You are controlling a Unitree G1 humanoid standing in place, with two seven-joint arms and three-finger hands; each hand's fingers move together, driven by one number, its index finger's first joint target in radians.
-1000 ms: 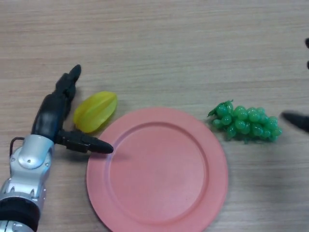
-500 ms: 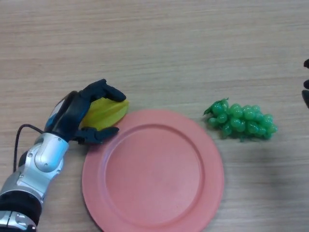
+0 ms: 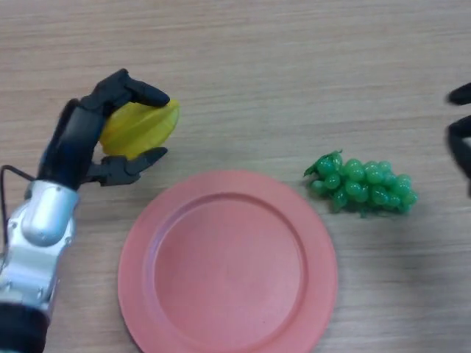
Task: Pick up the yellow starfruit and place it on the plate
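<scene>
The yellow starfruit [image 3: 140, 129] is held in my left hand [image 3: 85, 143], whose fingers curl over its top while the thumb presses it from below. It hangs up and to the left of the pink plate [image 3: 228, 265], apart from the rim. The plate lies flat at the lower middle of the wooden table with nothing on it. My right hand [image 3: 462, 136] shows only as dark fingers at the right edge.
A bunch of green grapes [image 3: 360, 184] lies on the table just right of the plate's upper rim. Bare wooden tabletop [image 3: 280, 66] stretches across the far side.
My left hand went from open beside the starfruit to shut around it, then rose with it up and left, away from the plate's rim.
</scene>
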